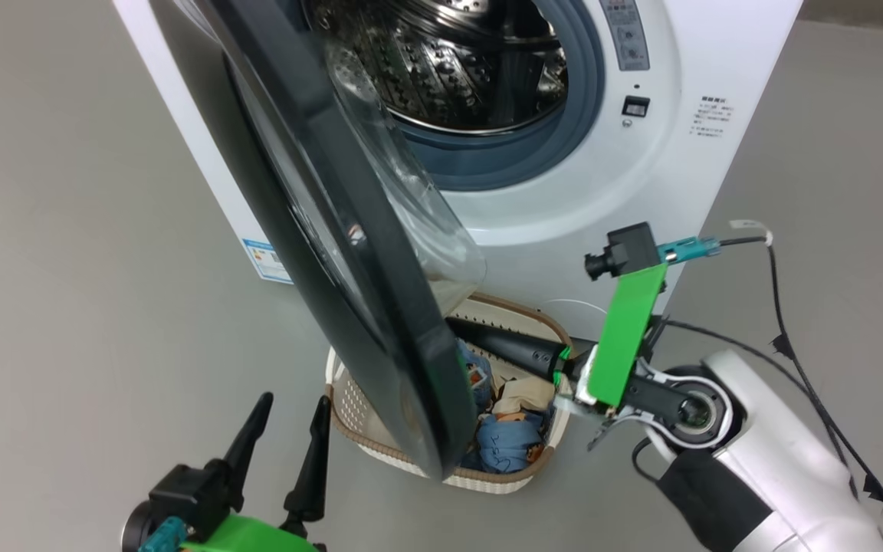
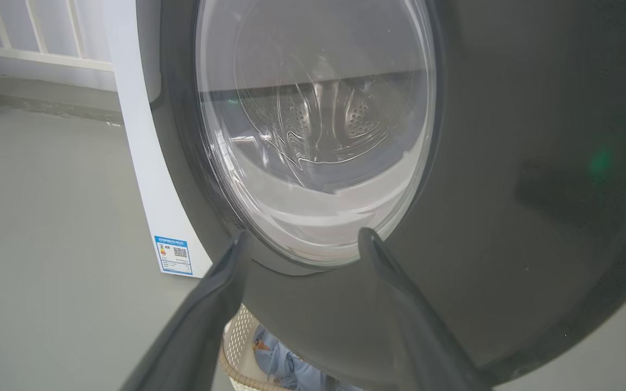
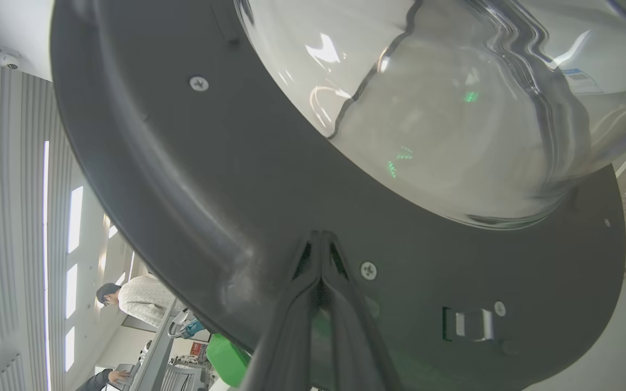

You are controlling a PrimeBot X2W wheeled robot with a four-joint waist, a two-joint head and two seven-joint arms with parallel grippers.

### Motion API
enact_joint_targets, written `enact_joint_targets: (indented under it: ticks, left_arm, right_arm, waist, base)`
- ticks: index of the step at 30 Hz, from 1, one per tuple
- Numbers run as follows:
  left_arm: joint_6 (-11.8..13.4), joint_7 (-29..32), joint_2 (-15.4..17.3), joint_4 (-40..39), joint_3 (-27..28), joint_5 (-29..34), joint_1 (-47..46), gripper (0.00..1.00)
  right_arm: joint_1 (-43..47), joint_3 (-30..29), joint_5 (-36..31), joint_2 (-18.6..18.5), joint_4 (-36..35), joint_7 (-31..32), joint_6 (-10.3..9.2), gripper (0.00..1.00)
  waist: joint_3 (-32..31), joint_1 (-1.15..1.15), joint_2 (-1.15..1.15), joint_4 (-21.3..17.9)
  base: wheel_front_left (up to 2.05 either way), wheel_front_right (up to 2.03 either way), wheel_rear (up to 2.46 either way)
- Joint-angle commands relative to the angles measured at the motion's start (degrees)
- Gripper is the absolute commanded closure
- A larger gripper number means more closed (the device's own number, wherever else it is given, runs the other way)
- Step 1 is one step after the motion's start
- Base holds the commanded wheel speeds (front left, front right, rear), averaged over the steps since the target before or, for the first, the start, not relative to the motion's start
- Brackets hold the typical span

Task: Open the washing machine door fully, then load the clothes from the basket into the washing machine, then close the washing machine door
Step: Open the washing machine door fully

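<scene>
At the near left, the left hand (image 1: 294, 399) hovers over the grey floor (image 1: 66, 307), its two dark fingers spread wide apart and holding nothing. They point at the outer face of the single washing machine door (image 1: 334, 230) without touching it. The door stands partly swung out, its black rim edge-on in the head view and its clear bowl window bulging to the right. Left of it, one small blue label (image 1: 265, 261) sits low on the machine's white side.

Below the door's lower edge, one cream basket (image 1: 522, 310) rests on the floor just in front of the washing machine (image 1: 564, 207). The clothes (image 1: 507, 441) lie inside it, light blue with cream and orange patches; their number cannot be told. The steel drum (image 1: 449, 61) is on show, ringed by a grey-blue gasket (image 1: 533, 146).

From the right, the right hand (image 3: 321, 239) reaches across the basket behind the door. Its two fingers are pressed together on nothing, tips at the door's black inner face, near one screw (image 3: 368, 270).
</scene>
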Motion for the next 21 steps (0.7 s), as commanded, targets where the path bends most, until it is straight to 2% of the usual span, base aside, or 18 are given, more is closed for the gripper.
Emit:
enact_joint_targets:
  ticks: [1,10,12,13,14,21]
  left_arm:
    - [-0.1,-0.4,0.7,-1.5,2.2,0.6,0.0,0.0]
    - [-0.1,-0.4,0.7,-1.3,2.7,0.8,0.6,0.0]
    - [-0.1,-0.4,0.7,-1.1,2.8,0.9,0.7,0.0]
    - [-0.1,-0.4,0.8,-1.0,2.6,1.1,0.7,0.0]
    - [-0.1,-0.4,0.9,-0.9,2.5,1.2,0.8,0.0]
    - [-0.1,-0.4,1.9,-0.8,3.4,1.5,1.9,0.0]
  right_arm:
    - [1.0,1.2,0.1,2.0,-2.0,0.3,0.19,1.0]
    - [1.8,1.6,-0.7,3.1,-1.5,-0.8,0.19,1.0]
    - [2.1,1.5,-1.5,2.8,-1.1,-2.0,0.19,0.59]
    - [2.3,1.5,-1.9,2.7,-0.9,-2.7,0.19,0.44]
    - [2.5,1.5,-2.2,2.5,-0.7,-3.4,0.19,0.0]
    - [6.1,0.9,-2.8,0.3,0.3,-7.6,0.19,0.0]
  waist:
    - [-0.6,0.0,0.0,0.4]
    - [-1.6,0.0,0.0,0.3]
    - [-2.0,0.0,0.0,0.0]
    - [-2.2,0.0,0.0,-0.3]
    - [-2.4,0.0,0.0,-0.6]
    - [-3.9,0.0,0.0,-3.2]
  base:
    - [0.0,0.0,0.0]
    - [0.0,0.0,0.0]
    - [0.0,0.0,0.0]
    - [0.0,0.0,0.0]
    - [0.0,0.0,0.0]
    - [0.0,0.0,0.0]
